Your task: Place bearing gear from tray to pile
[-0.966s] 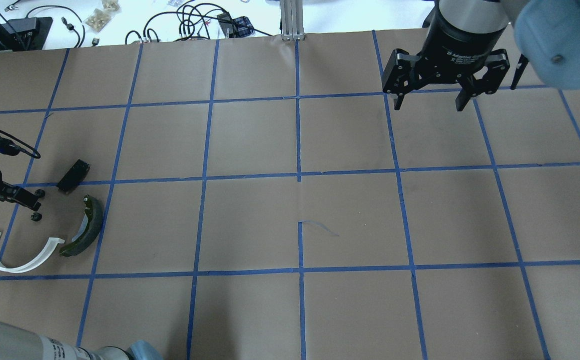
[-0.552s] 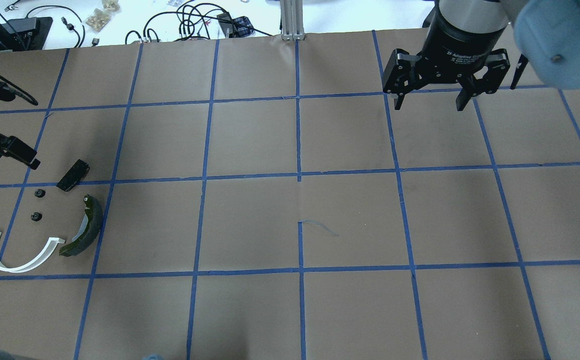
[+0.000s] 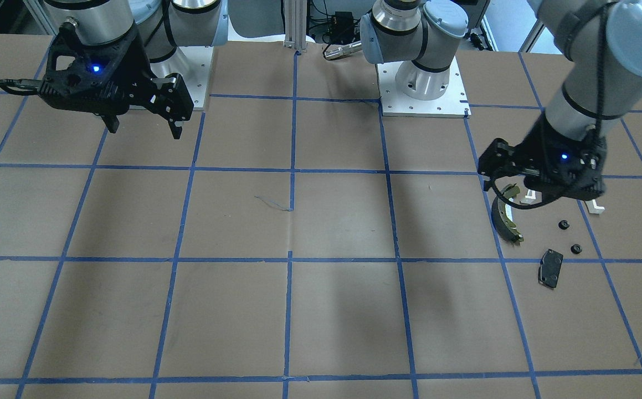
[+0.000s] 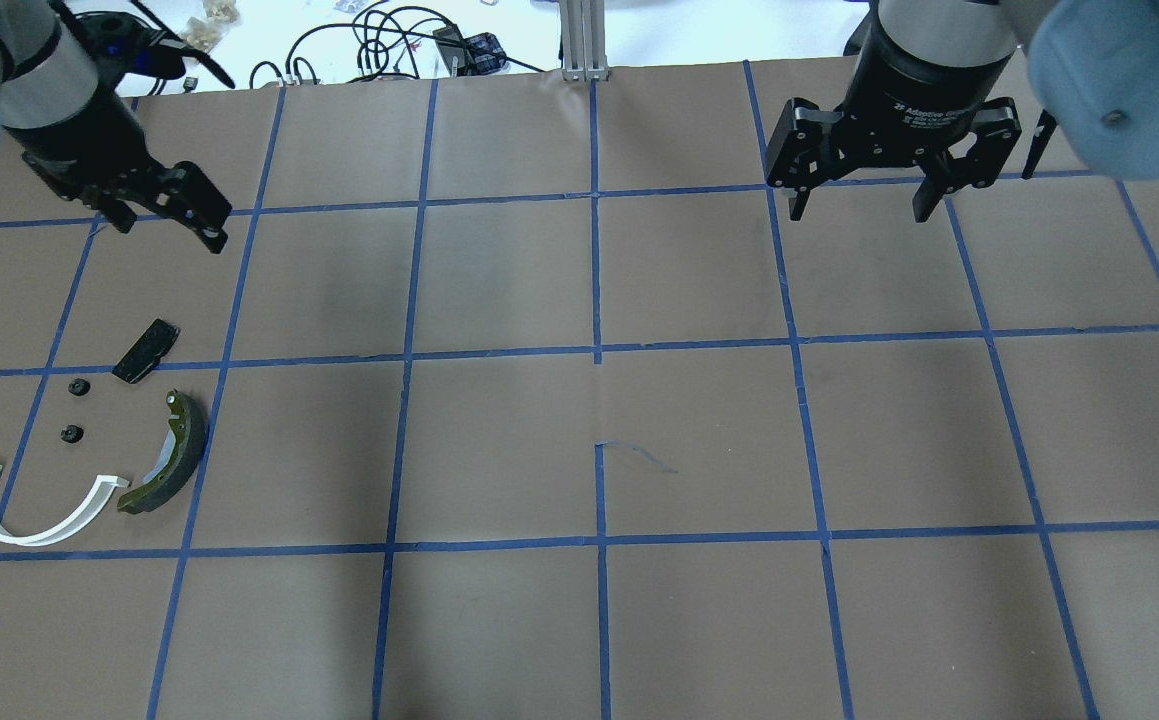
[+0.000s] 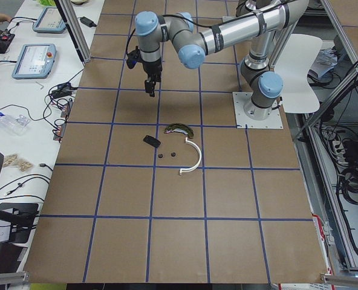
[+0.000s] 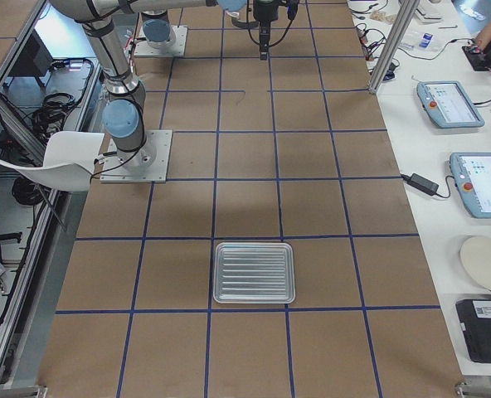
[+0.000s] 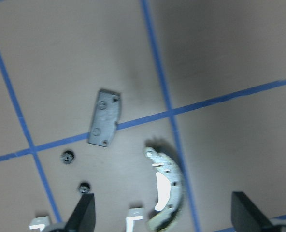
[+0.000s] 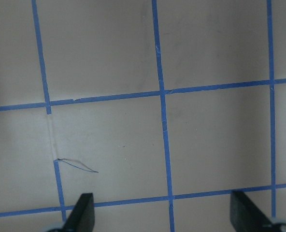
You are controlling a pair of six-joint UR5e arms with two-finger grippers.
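Black L gripper [image 4: 169,230], R gripper [image 4: 859,213]: jaws wide, empty

The left hand [image 5: 150,89] is seen held above the bench [image 5: 124,241], apart from the olive brake shoe [image 5: 178,128], black pad [image 5: 151,141], two small dark parts [image 5: 161,155] and white half-ring [image 5: 195,158] grouped nearby.

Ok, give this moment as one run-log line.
left gripper: open, empty | right gripper: open, empty | two gears: on table, in pile
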